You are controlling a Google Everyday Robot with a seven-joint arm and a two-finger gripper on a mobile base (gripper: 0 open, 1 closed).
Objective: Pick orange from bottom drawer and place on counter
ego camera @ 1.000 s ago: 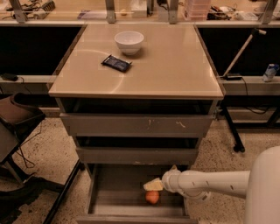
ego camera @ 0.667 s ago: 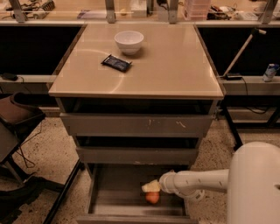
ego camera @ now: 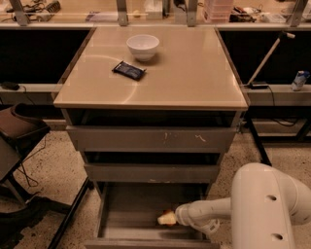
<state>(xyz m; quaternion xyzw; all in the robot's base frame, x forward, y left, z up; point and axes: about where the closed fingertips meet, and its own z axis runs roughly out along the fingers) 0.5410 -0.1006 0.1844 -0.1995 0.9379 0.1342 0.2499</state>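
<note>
The bottom drawer [ego camera: 127, 210] of the grey cabinet is pulled open, low in the camera view. My gripper [ego camera: 166, 218] is inside it, at the middle right of the drawer floor, reaching in from the right on the white arm [ego camera: 265, 209]. The orange barely shows; the gripper covers the spot where it lay. The beige counter [ego camera: 189, 73] tops the cabinet.
A white bowl [ego camera: 142, 46] and a dark packet [ego camera: 129, 70] lie on the counter's far left part. The two upper drawers [ego camera: 150, 139] stand slightly open. A dark chair [ego camera: 19, 131] and stand legs are at the left. A cluttered bench [ego camera: 233, 12] runs along the back.
The gripper has lowered onto the orange, which was visible just under it and is now mostly covered. The arm's white elbow has swung into the lower right of the view.
</note>
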